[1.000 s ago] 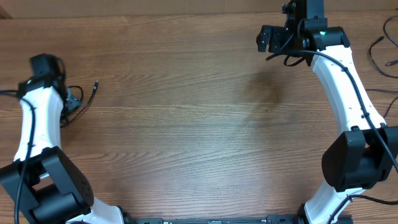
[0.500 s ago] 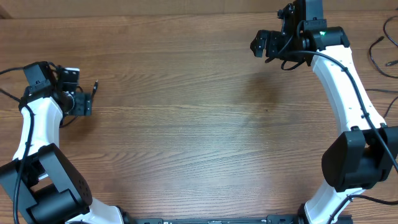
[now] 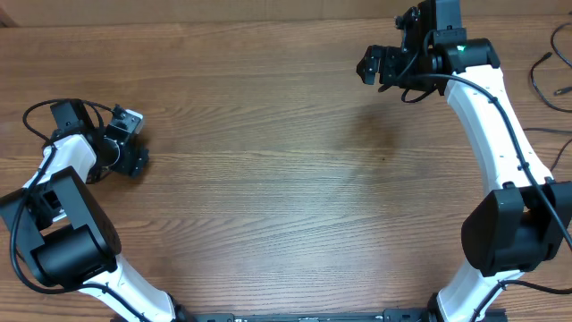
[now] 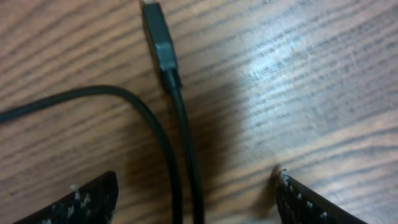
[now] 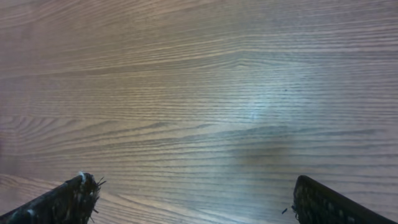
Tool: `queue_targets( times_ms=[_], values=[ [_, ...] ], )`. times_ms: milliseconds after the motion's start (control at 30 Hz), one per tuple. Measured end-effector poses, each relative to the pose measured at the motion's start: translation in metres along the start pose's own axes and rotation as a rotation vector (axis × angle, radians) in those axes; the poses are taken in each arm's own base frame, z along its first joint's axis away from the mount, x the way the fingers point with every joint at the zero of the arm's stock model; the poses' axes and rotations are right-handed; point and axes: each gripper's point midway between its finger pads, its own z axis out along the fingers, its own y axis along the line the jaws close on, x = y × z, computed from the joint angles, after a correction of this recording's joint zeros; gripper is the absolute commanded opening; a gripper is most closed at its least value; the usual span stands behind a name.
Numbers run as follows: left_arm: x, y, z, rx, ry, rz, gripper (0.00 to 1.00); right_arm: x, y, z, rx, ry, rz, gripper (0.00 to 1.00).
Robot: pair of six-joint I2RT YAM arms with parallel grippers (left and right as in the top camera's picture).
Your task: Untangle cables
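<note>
In the left wrist view a thin black cable [image 4: 180,124] with a small black plug end [image 4: 158,37] lies on the wooden table. A second black strand [image 4: 118,99] curves beside it. Both strands run between the fingers of my left gripper [image 4: 196,177], which is open and low over them. In the overhead view my left gripper [image 3: 132,154] is at the table's left edge and hides most of the cables. My right gripper [image 3: 374,64] is open and empty at the far right. It shows only bare wood in the right wrist view [image 5: 191,180].
More thin black cords [image 3: 539,76] lie at the far right edge of the table. The thicker black wire of the left arm loops at the left edge [image 3: 36,112]. Bare wood [image 3: 286,170] lies between the two arms.
My left gripper has swung right and down over the cable spot, now covering the plug end seen earlier. My right gripper has shifted slightly left.
</note>
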Motion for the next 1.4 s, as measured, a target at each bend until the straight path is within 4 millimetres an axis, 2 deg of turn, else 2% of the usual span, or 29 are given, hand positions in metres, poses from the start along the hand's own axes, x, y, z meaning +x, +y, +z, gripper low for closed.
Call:
queue_targets(
  times_ms=[100,133,167,400,533,667,767,833,867,933,1033,1067,1133,1167,1267,1400],
  values=[
    [-0.003,0.005,0.002,-0.01,-0.012,0.001,0.73,0.001,0.002,0.0,-0.003,0.002,-0.004,1.0],
    [-0.004,0.005,0.002,-0.013,-0.014,0.002,0.54,0.0,0.003,0.001,-0.003,0.0,-0.005,1.0],
    [-0.005,0.006,0.002,-0.015,-0.016,0.002,0.04,0.0,0.003,0.001,-0.004,-0.003,-0.005,1.0],
    [-0.005,0.008,0.006,-0.03,-0.007,-0.028,0.04,-0.008,0.004,0.0,-0.011,-0.034,-0.01,1.0],
    [-0.007,0.005,0.005,-0.032,0.01,-0.157,0.04,-0.01,0.005,0.0,-0.013,-0.042,-0.012,0.99],
    [-0.017,-0.017,0.002,0.041,0.044,-0.318,0.04,-0.015,0.006,0.0,-0.017,-0.06,-0.016,0.98],
    [-0.05,-0.041,-0.007,0.146,0.014,-0.424,0.04,-0.018,0.008,0.0,-0.026,-0.075,-0.019,0.97],
    [-0.091,-0.047,-0.023,0.206,-0.068,-0.508,0.04,-0.018,0.012,0.0,-0.047,-0.073,-0.02,0.97],
    [-0.12,-0.049,-0.036,0.251,-0.131,-0.564,0.04,-0.018,0.015,0.0,-0.067,-0.071,-0.022,0.97],
    [-0.155,-0.056,-0.055,0.328,-0.204,-0.627,0.04,-0.017,0.02,-0.001,-0.096,-0.065,-0.025,0.97],
    [-0.213,-0.074,-0.101,0.522,-0.325,-0.709,0.04,-0.014,0.032,-0.001,-0.15,-0.053,-0.054,0.97],
    [-0.221,-0.077,-0.11,0.556,-0.339,-0.723,0.04,-0.012,0.036,-0.001,-0.164,-0.05,-0.075,0.96],
    [-0.253,-0.092,-0.145,0.715,-0.389,-0.775,0.04,-0.009,0.046,-0.001,-0.188,-0.044,-0.12,0.96],
    [-0.261,-0.096,-0.155,0.759,-0.402,-0.787,0.04,-0.007,0.051,0.0,-0.202,-0.041,-0.15,0.96],
    [-0.295,-0.111,-0.192,0.936,-0.477,-0.786,0.04,-0.002,0.075,0.001,-0.258,-0.046,-0.274,0.96],
    [-0.318,-0.138,-0.223,1.12,-0.464,-0.786,0.04,0.001,0.112,0.002,-0.323,-0.091,-0.453,0.96]
  ],
)
